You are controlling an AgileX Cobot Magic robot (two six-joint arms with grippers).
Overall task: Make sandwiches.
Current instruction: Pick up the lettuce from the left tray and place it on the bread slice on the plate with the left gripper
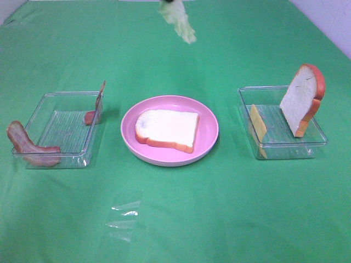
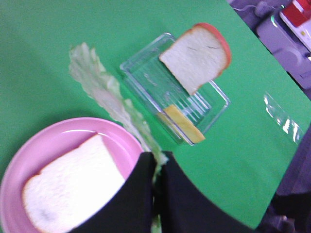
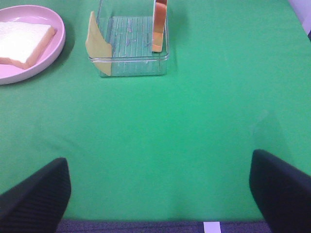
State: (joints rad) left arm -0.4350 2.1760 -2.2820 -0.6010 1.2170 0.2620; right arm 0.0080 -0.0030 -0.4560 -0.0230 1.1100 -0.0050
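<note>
One white bread slice [image 1: 167,129] lies flat on the round pink plate [image 1: 208,118] at the table's middle. My left gripper [image 2: 156,167] is shut on a strip of pale green lettuce [image 2: 104,92]. It holds the lettuce [image 1: 180,22] in the air beyond the plate, at the top edge of the exterior view. A second bread slice [image 1: 301,98] leans upright in the right clear tray [image 1: 274,145], with a yellow cheese slice [image 1: 258,125] against the tray's left wall. My right gripper [image 3: 160,167] is open and empty over bare cloth, short of that tray.
The left clear tray [image 1: 60,129] has one bacon strip [image 1: 27,147] draped over its near left corner. Another bacon strip [image 1: 97,104] leans on its far right corner. A piece of clear plastic [image 1: 125,216] lies on the green cloth near the front.
</note>
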